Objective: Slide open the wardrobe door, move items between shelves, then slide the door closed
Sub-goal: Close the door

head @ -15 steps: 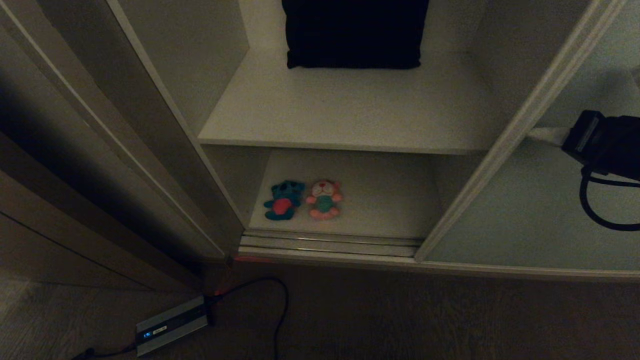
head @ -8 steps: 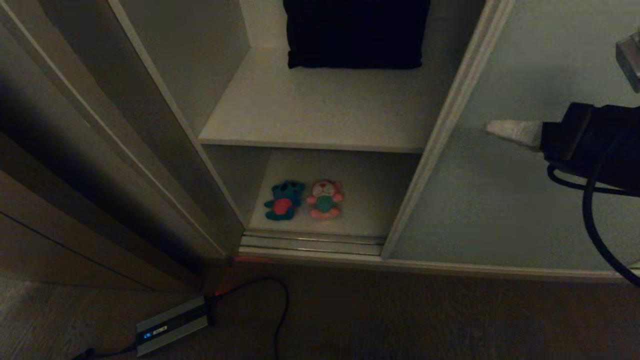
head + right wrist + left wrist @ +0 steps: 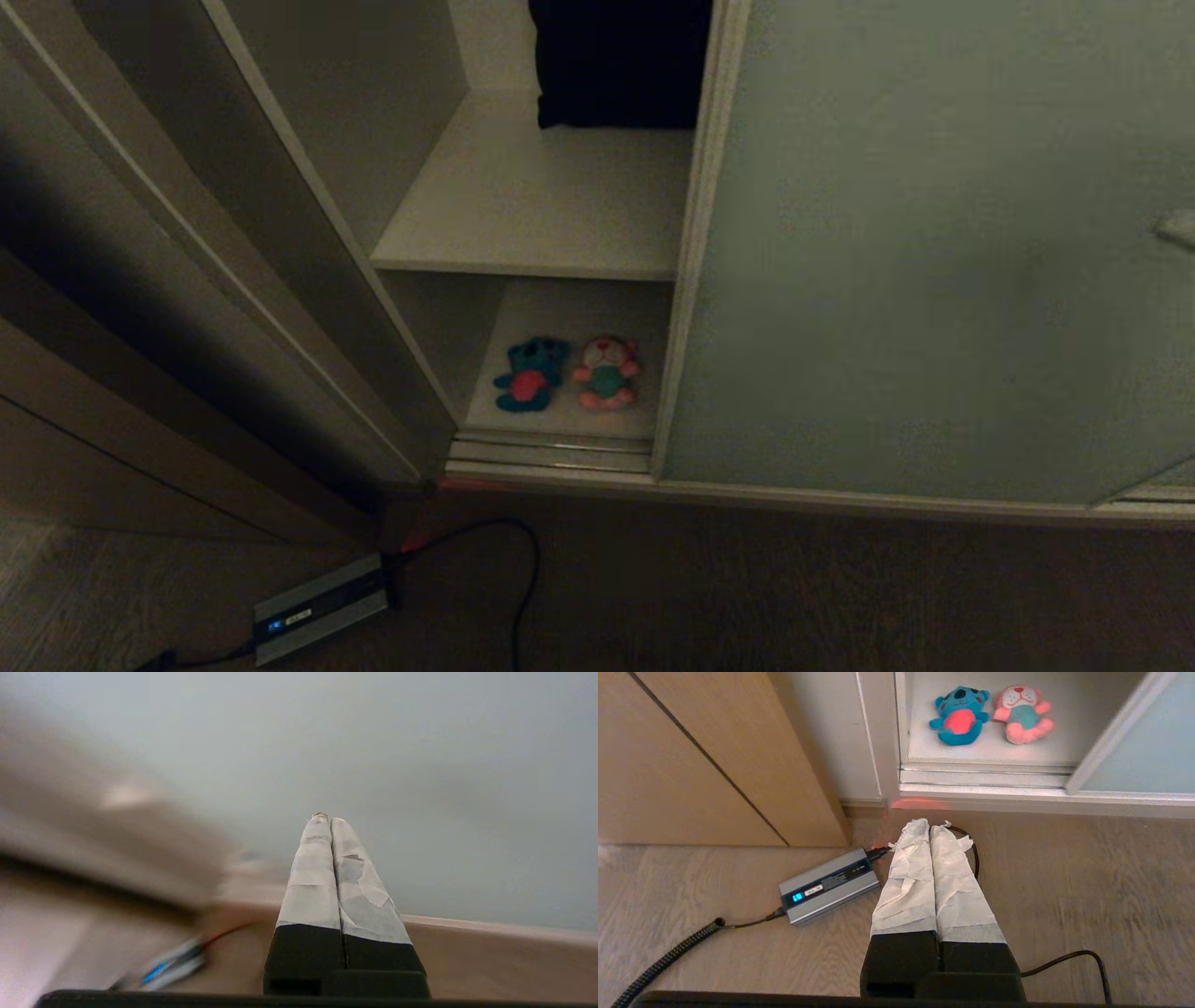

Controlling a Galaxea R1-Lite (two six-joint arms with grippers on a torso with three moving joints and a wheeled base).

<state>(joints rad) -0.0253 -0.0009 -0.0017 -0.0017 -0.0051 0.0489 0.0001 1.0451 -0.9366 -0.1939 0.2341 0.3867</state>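
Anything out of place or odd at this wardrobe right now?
Nothing is spilled or damaged. The sliding wardrobe door stands partly across the opening, half hiding the dark cushion. The blue toy and pink toy lie tidily side by side on the lower shelf. A power adapter and its cable lie on the floor.

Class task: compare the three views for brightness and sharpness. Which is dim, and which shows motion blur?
Head view: dim, but the toys stay crisp. Left wrist view: bright and sharp on the floor. Right wrist view: fingers sharp, surroundings smeared by motion blur.
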